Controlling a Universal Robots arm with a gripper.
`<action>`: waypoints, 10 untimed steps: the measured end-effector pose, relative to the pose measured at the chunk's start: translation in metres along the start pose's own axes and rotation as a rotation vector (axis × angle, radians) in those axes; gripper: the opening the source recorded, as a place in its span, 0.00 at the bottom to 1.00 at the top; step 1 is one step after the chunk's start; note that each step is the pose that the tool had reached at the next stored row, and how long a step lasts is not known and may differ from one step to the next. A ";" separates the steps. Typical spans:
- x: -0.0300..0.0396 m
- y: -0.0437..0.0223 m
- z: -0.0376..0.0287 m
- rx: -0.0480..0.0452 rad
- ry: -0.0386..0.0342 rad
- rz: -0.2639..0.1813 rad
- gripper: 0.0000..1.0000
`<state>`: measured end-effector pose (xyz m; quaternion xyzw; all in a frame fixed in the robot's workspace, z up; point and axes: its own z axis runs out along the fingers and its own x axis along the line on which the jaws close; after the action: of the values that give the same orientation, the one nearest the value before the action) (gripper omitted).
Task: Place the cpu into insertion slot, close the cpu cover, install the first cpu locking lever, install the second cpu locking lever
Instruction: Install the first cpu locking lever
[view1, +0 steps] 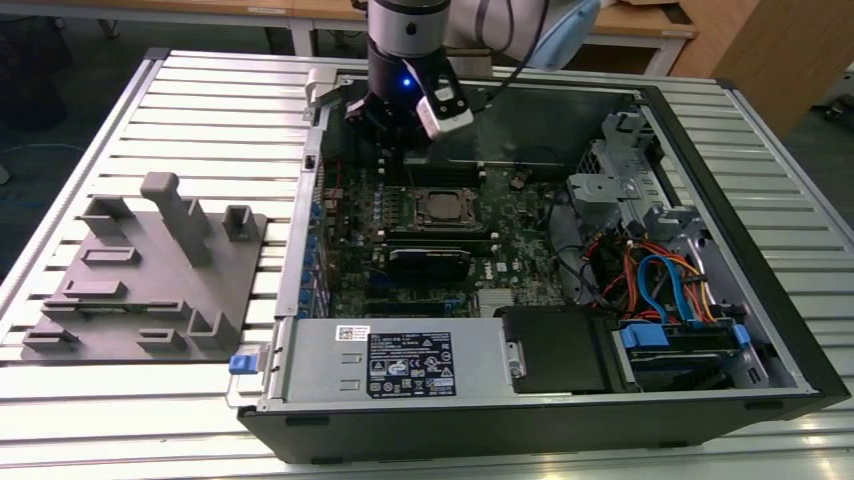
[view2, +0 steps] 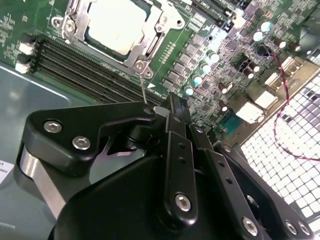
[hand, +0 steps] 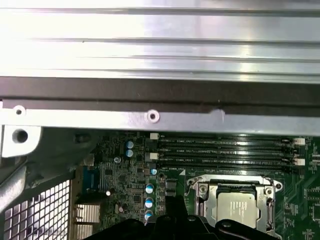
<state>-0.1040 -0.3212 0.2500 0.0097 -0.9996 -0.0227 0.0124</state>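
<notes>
The cpu (view1: 439, 207) (view2: 116, 22) (hand: 239, 207) lies silver face up in the insertion slot (view1: 415, 208) on the green motherboard. The silvery cpu cover (view2: 152, 39) (hand: 204, 191) lies flat around it. A thin wire locking lever (view2: 143, 87) rises from the slot's corner towards my gripper (view1: 384, 142) (view2: 171, 102) (hand: 175, 206). The gripper hangs just behind the slot, over the memory slots, with its fingers together. The lever's tip ends at the gripper body, and I cannot tell whether they touch.
The open computer case (view1: 747, 200) lies on a slatted metal table. Long black memory slots (view2: 85, 67) (hand: 225, 147) run beside the socket. A black card (view1: 430, 258), a power supply (view1: 400, 362) and a drive cage with blue cables (view1: 667, 300) crowd the case. A grey fixture block (view1: 147, 270) stands outside, at the exterior view's left.
</notes>
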 end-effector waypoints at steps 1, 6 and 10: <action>0.0000 0.0011 0.0001 0.0000 0.0000 -0.002 0.10; 0.0000 0.0050 -0.0007 0.0003 -0.0005 -0.010 0.10; -0.0001 0.0084 -0.0013 0.0003 -0.0016 -0.014 0.10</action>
<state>-0.1040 -0.3129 0.2517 0.0167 -0.9995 -0.0226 0.0115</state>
